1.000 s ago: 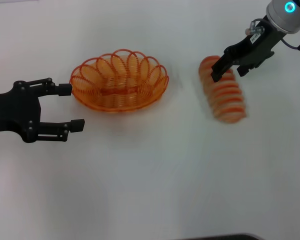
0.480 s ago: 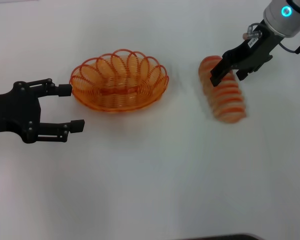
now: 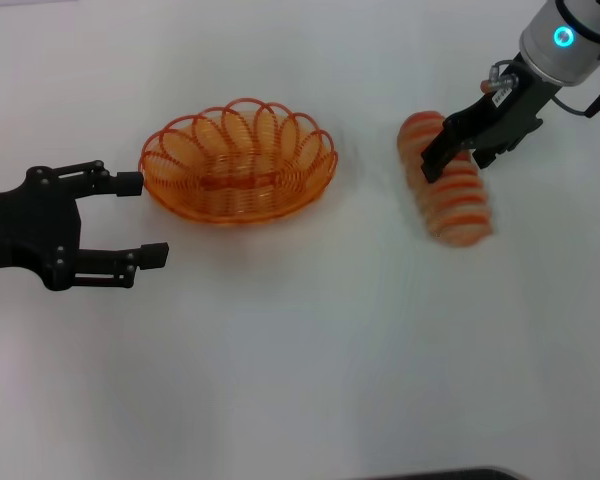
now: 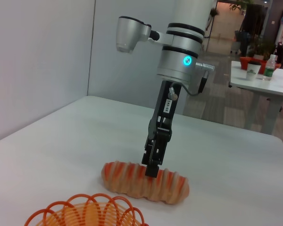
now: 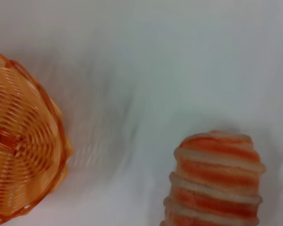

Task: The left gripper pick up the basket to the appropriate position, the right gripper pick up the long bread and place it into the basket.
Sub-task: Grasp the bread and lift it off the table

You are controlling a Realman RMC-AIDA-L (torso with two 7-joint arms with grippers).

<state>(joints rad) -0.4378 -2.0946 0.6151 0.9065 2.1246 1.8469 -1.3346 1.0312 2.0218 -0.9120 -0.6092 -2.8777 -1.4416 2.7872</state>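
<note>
The orange wire basket stands left of centre on the white table; its rim also shows in the left wrist view and its side in the right wrist view. My left gripper is open just left of the basket, its upper fingertip almost at the rim. The long bread lies to the right, tan with orange stripes. My right gripper hangs open over the bread's far half, fingers straddling it, tips at the loaf's top.
The white table is bare between the basket and the bread and toward the front. In the left wrist view, room furniture and a table with cups stand far behind the right arm.
My right gripper has come down closer onto the bread. The bread and basket have not moved. My left gripper has barely shifted.
</note>
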